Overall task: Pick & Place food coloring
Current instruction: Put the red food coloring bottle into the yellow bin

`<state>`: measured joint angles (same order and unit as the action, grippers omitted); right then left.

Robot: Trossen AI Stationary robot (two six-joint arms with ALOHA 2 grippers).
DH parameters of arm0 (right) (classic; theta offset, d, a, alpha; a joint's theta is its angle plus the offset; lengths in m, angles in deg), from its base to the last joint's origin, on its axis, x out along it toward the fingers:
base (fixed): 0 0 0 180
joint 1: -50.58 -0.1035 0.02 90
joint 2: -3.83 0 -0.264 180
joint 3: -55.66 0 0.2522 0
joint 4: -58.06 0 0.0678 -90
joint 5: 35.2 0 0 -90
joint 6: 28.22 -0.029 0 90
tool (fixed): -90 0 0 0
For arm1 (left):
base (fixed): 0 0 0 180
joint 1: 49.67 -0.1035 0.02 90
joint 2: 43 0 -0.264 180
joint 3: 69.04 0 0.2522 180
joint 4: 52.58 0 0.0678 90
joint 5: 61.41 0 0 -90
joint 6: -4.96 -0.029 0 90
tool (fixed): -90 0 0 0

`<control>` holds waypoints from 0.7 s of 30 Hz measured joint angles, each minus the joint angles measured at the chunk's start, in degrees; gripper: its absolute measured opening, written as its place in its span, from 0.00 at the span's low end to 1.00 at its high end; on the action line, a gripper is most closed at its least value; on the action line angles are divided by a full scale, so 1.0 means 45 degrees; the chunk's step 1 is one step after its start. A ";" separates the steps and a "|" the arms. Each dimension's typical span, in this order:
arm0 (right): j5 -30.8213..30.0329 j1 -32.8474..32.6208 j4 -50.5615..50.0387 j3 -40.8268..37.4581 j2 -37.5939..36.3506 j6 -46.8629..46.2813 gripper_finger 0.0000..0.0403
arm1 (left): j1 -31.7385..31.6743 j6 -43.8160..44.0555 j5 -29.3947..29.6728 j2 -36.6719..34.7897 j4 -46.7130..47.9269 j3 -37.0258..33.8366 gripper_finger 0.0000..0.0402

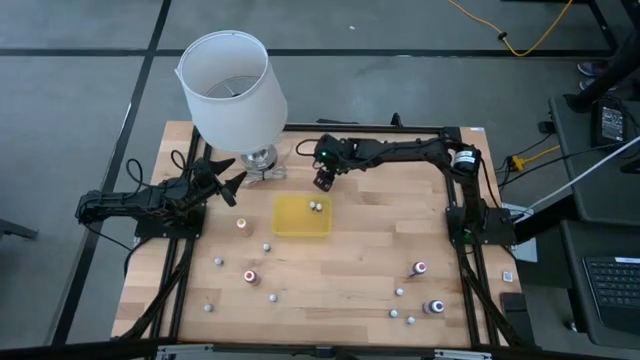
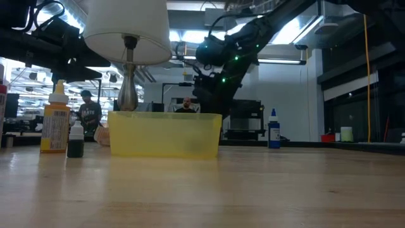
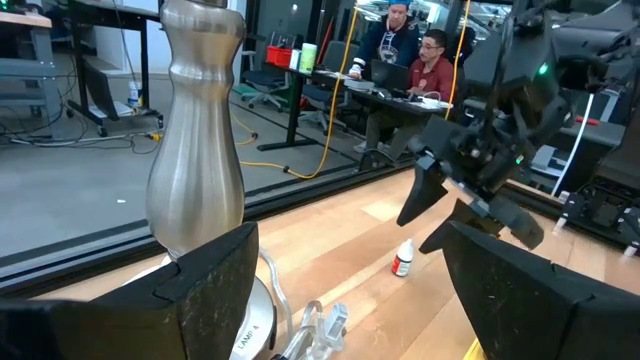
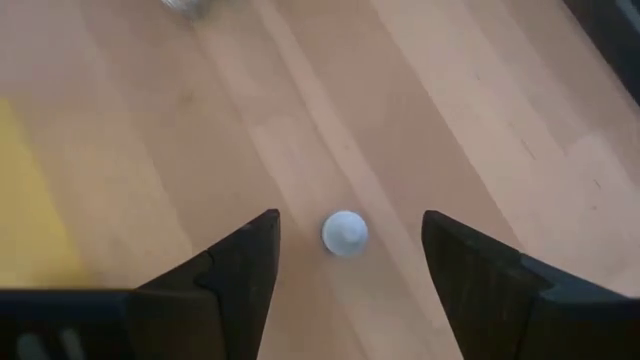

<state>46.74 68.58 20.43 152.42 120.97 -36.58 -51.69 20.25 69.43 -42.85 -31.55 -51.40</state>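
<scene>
Wooden desk, open lab behind it with people seated at desks. Your right claw (image 1: 322, 182) hung over the far edge of the desk, fingers (image 4: 245, 265) spread and empty, pointing down at a slant at one white-capped bottle (image 4: 345, 232) standing on the bare wood between them, not touched. Just beside it toward the near edge sat the yellow tray (image 1: 302, 216), with two small bottles (image 1: 316, 207) in its far right corner. Your left claw (image 1: 228, 181) waited at the far left, released and holding nothing, aimed at the metal lamp base (image 3: 196, 130) under the big white lampshade (image 1: 232, 85).

Rest of the food coloring was scattered on the desk:
- orange-topped one (image 1: 241, 225) just left of the tray
- red-topped one (image 1: 250, 276) nearer the front, left of middle
- red-topped (image 1: 420, 268) and dark-topped (image 1: 435, 306) ones near the front right corner
- several small white ones (image 1: 400, 292) loose along the near half; exact count you cannot tell.
</scene>
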 joint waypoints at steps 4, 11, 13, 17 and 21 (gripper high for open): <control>0.0005 0.0000 0.0019 -0.0016 0.0444 0.0002 0.61 | 0.0000 0.0000 0.0000 0.0000 0.0000 0.0000 0.78; 0.0040 0.0050 0.0031 -0.0010 0.0540 -0.0033 0.61 | 0.0000 0.0000 0.0000 0.0000 0.0000 0.0000 0.78; 0.0038 0.0090 0.0011 -0.0010 0.0540 -0.0036 0.61 | 0.0000 0.0000 0.0002 0.0000 0.0000 0.0000 0.78; 0.0036 0.0102 0.0024 -0.0010 0.0540 -0.0072 0.57 | 0.0000 0.0000 0.0000 0.0000 0.0000 0.0000 0.77; 0.0040 0.0102 0.0052 -0.0005 0.0540 -0.0057 0.47 | 0.0000 0.0000 0.0001 0.0000 0.0000 0.0000 0.78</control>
<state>46.92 69.04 20.67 152.40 123.40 -36.84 -51.69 20.25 69.44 -42.85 -31.55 -51.40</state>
